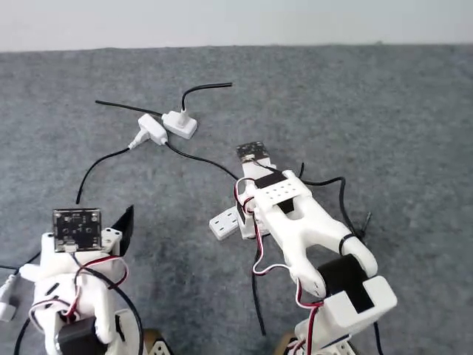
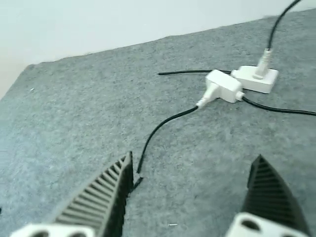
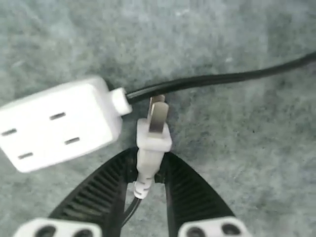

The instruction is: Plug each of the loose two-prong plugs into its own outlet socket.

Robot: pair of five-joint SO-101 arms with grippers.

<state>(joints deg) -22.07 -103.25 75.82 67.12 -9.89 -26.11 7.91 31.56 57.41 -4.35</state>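
Observation:
My right gripper (image 3: 150, 160) is shut on a white two-prong plug (image 3: 152, 140), held by its body with the prongs pointing away from the fingers. The prongs hover beside a white outlet block (image 3: 59, 123), near the end where its black cable (image 3: 212, 79) leaves, and they are not in any slot. From above, that gripper (image 1: 246, 216) sits beside the same block (image 1: 225, 224) at mid-table. My left gripper (image 2: 190, 182) is open and holds nothing, raised over bare carpet; in the high view it (image 1: 118, 225) is at the front left.
Two more white outlet blocks (image 1: 179, 122) (image 1: 151, 132) lie at the back, each with a corded plug seated in it; they are also in the left wrist view (image 2: 254, 79) (image 2: 224, 86). Black cables cross the grey carpet. A white plug (image 1: 7, 292) lies at the left edge.

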